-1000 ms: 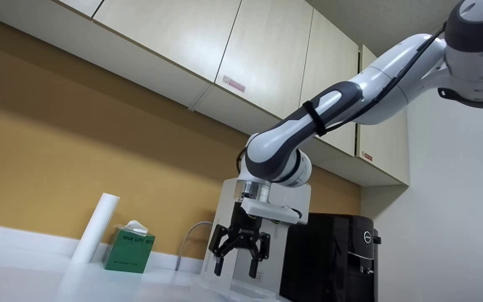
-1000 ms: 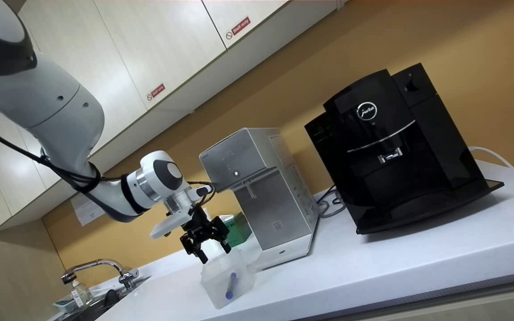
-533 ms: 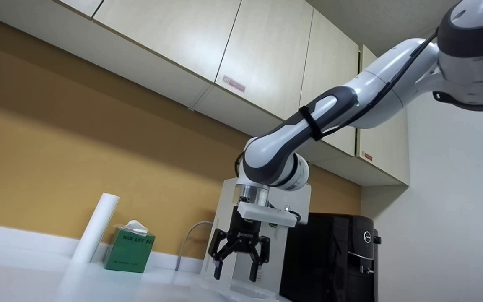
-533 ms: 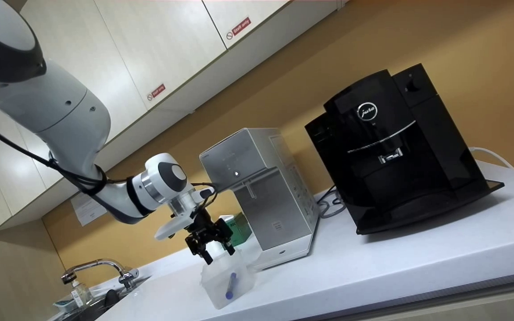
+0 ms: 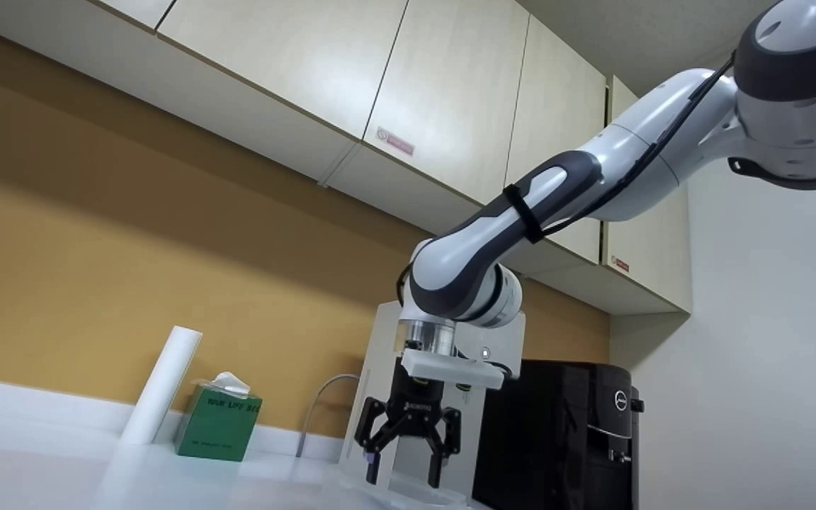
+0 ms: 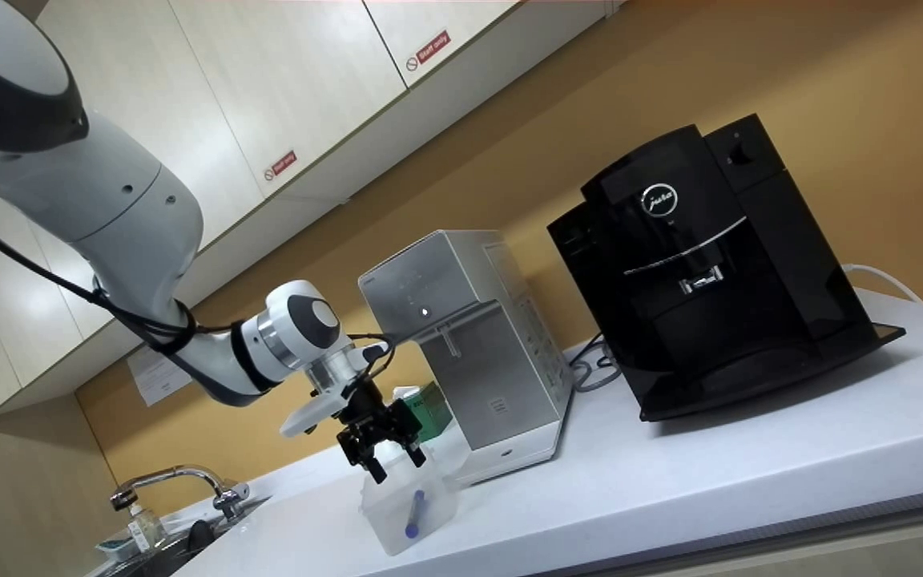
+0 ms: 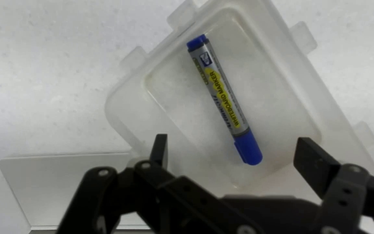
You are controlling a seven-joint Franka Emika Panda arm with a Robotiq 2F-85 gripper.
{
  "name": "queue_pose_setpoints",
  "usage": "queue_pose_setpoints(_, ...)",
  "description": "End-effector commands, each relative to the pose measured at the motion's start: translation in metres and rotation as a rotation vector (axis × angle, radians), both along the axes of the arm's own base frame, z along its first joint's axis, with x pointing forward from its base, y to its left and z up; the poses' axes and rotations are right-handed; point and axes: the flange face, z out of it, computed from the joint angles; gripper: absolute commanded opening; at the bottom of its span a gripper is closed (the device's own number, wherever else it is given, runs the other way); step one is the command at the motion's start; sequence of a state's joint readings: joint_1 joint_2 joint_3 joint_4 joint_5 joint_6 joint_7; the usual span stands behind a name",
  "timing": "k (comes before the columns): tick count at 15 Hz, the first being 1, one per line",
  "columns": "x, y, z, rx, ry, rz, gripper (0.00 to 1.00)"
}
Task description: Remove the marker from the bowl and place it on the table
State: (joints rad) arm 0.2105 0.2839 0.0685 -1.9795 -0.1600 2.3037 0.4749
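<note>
The marker point(image 7: 225, 94), silver with blue ends and a yellow label, lies inside the bowl point(image 7: 122, 104), a translucent plastic box with side tabs. In an exterior view the marker point(image 6: 415, 513) shows through the wall of the bowl point(image 6: 388, 521). Only the rim of the bowl point(image 5: 422, 492) shows in an exterior view, where the marker is hidden. The bowl stands on the pale table point(image 6: 670, 473). My gripper point(image 7: 232, 143) is open and empty, above the bowl, fingers pointing down. The blue cap end lies between the fingers in the wrist view. The gripper also shows in both exterior views point(image 5: 404, 480) point(image 6: 399, 470).
A silver water dispenser point(image 6: 469, 344) stands close behind the bowl. A black coffee machine point(image 6: 710, 272) stands beside it. A green tissue box point(image 5: 218, 425) and a white roll point(image 5: 162, 386) stand by the wall. A tap point(image 6: 173, 481) and sink are farther off. Cabinets point(image 5: 450, 99) hang above.
My gripper has moved down towards the bowl, and a little to the right in an exterior view. It stays open. The marker and bowl have not moved.
</note>
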Motion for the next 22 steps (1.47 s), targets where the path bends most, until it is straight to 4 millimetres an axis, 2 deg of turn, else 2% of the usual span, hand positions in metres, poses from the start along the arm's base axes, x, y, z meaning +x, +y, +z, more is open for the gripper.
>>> queue_pose_setpoints(1,0.002,-0.011,-0.009,-0.012,0.03,-0.054,1.0)
queue_pose_setpoints(13,-0.001,-0.016,-0.047,0.042,0.12,-0.086,1.0)
queue_pose_setpoints(17,-0.001,-0.013,-0.048,0.059,0.12,-0.086,1.0)
queue_pose_setpoints(18,0.0,-0.012,-0.048,0.066,0.116,-0.09,0.75)
queue_pose_setpoints(19,0.0,-0.011,-0.047,0.07,0.112,-0.088,0.74)
queue_pose_setpoints(22,-0.001,-0.008,-0.05,0.076,0.113,-0.078,0.53)
